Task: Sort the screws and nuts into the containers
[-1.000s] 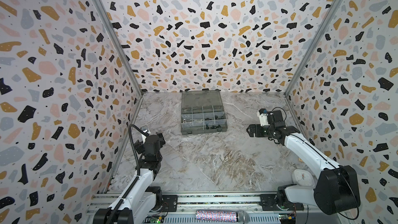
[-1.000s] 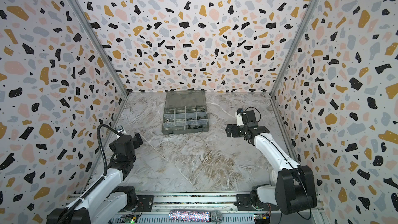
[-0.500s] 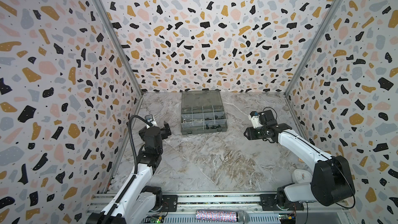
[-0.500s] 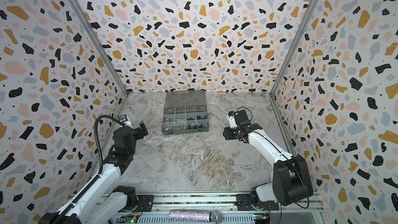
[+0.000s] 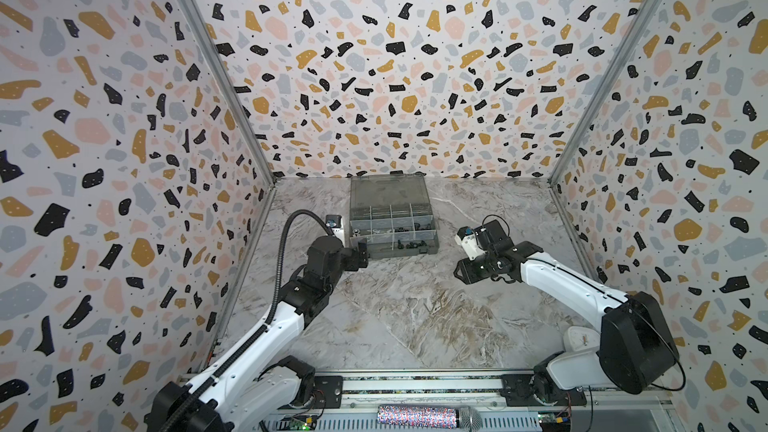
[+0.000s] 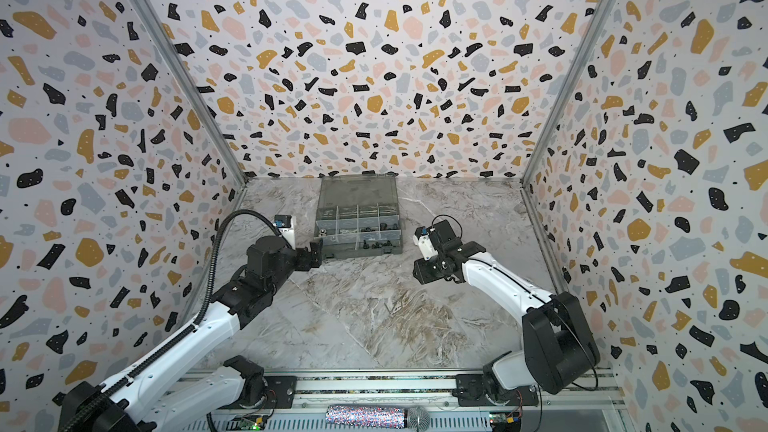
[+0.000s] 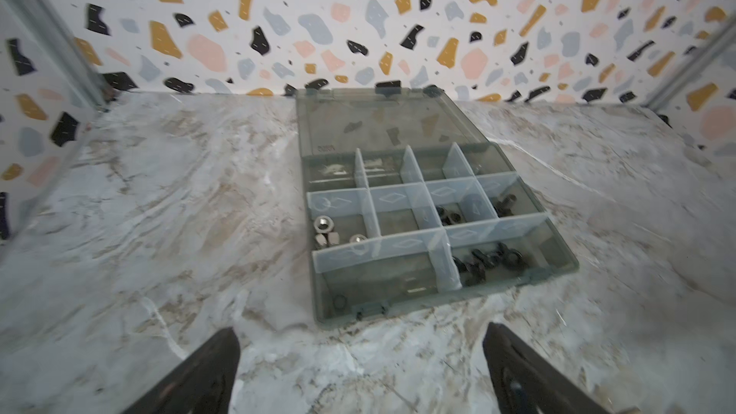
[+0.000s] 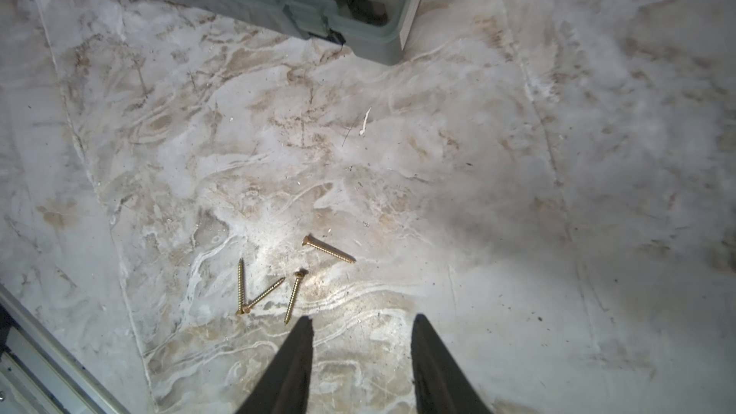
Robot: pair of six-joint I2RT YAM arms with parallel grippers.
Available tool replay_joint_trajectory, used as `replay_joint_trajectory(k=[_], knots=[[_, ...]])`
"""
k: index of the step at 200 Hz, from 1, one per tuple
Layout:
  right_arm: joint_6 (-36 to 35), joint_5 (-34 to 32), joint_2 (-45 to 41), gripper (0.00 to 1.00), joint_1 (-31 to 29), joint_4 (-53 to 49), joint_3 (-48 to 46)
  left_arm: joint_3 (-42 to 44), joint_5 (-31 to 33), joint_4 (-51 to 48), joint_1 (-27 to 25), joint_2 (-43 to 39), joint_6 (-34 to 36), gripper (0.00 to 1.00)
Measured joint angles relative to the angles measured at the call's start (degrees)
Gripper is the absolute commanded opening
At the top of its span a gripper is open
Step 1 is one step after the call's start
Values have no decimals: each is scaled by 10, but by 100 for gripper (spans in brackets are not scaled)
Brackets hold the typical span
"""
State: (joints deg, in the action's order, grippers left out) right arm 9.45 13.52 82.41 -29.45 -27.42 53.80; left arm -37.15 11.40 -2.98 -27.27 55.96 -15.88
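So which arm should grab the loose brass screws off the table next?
Right. The right end effector hovers just short of the four brass screws, jaws apart and empty; the left end effector faces the organizer box instead.

**Change over the last second, placed against the box (image 5: 386, 193).**

- **Left gripper (image 5: 362, 252):** A second ago it sits well to the left of the box and nearer the front. In both top views it now lies just beside the box's near left corner (image 6: 316, 252).
- **Left arm (image 5: 266, 334):** It reaches further out toward the box, and its black cable (image 5: 291, 222) arches higher.
- **Right gripper (image 5: 460, 274):** It starts to the right of the box, level with the front wall. It now lies further from that wall, toward the front, and slightly nearer the middle (image 6: 417, 272).
- **Right jaws:** They stand closer together than before. In the right wrist view they are still apart, with nothing between them (image 8: 363, 318).
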Motion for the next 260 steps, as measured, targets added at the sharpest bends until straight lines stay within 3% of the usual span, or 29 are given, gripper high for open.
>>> replay_joint_trajectory(k=[41,69,94,166,260], knots=[[-7,3,44,51,-19,-2,2,-5,-35,-3,-84,5,-14,100],[-10,-1,70,49,-33,-8,29,-18,-45,-19,-111,10,-15,100],[-16,-8,96,42,-49,-9,53,-22,-51,-35,-118,9,-17,100],[-30,-40,139,34,-92,-30,67,-22,-51,-79,-122,1,-17,100],[-40,-74,183,29,-106,-40,85,-22,-54,-102,-123,-30,-17,100]])
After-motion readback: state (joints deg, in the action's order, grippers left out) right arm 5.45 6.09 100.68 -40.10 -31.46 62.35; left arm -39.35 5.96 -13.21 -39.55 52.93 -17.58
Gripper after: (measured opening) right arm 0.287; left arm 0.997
